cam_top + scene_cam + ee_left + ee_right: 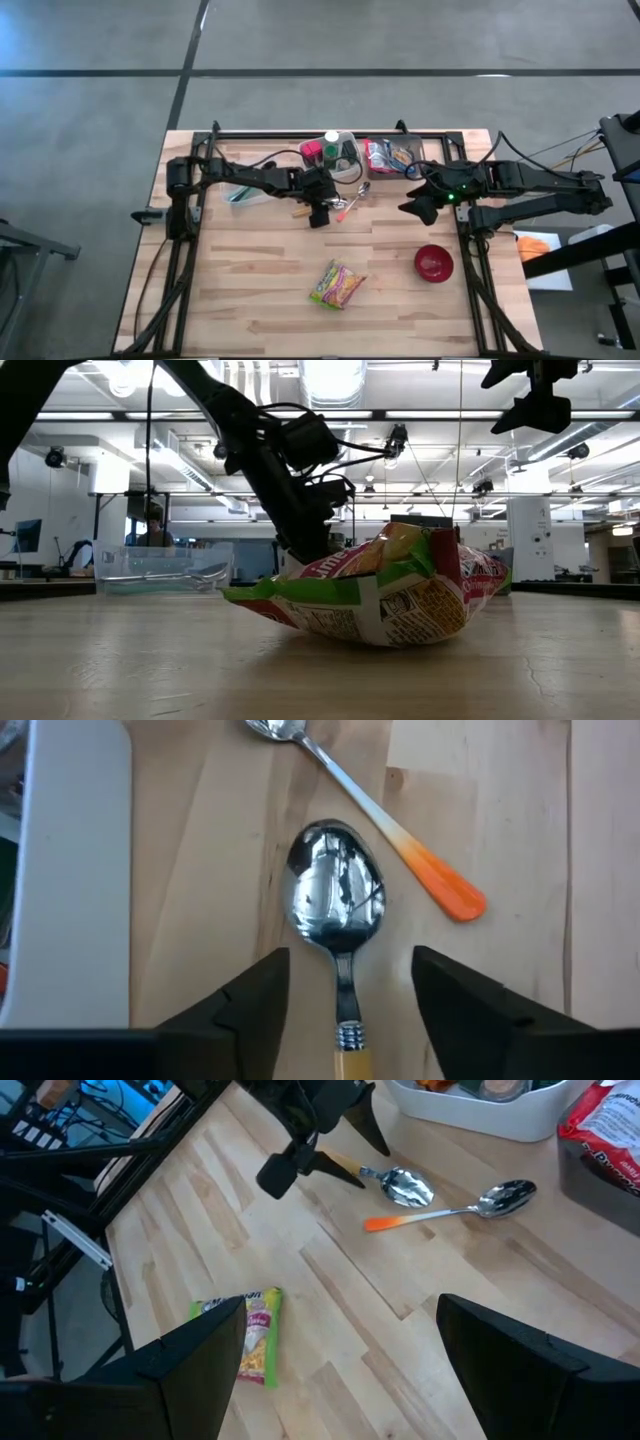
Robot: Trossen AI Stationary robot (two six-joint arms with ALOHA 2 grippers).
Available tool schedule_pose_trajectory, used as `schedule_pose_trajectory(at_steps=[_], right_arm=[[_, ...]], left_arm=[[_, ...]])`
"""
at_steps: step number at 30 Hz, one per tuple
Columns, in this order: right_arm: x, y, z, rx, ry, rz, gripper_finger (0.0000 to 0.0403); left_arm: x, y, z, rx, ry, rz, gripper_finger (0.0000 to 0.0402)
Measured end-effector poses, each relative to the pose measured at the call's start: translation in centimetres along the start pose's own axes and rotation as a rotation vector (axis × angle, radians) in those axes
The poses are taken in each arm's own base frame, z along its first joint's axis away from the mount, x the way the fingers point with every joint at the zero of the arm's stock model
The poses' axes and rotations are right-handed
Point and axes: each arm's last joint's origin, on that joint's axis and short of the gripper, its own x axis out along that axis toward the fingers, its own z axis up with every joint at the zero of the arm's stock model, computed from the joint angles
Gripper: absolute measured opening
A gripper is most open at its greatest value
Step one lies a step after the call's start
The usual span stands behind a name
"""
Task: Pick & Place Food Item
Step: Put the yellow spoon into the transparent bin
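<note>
Toward twelve o'clock on the table (250, 300), the left gripper (350, 990) hovers with fingers spread to either side of a yellow-handled spoon (336, 900), gripping nothing. The snack packet (337, 284) (presumably the food to move) lies untouched near six o'clock, the red bowl (433, 263) at four. The right gripper (335, 1345) waits raised at three o'clock, wide and empty; picking and placing both seem left to do.
</note>
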Motion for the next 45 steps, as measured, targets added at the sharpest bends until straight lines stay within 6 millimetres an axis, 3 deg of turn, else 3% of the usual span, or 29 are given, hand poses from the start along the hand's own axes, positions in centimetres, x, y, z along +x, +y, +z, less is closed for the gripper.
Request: schedule_pose_trajectory(at_steps=[6, 19, 35, 45], right_arm=[[0.0, 0.0, 0.0, -0.004, 0.0, 0.0, 0.0322], [0.0, -0.03, -0.03, -0.016, 0.003, -0.004, 0.0322], [0.0, -0.03, -0.03, -0.008, 0.003, -0.003, 0.0322], [-0.01, 0.13, -0.17, -0.003, 0.009, 0.006, 0.0322]], left_arm=[[-0.2, -0.04, 0.26, 0.024, 0.023, -0.021, 0.0255], [-0.13, -0.08, 0.01, 0.081, 0.038, -0.024, 0.0258], [0.26, -0.24, -0.53, 0.097, 0.047, -0.079, 0.0177], [0.3, -0.18, -0.61, -0.045, 0.063, -0.002, 0.0177]])
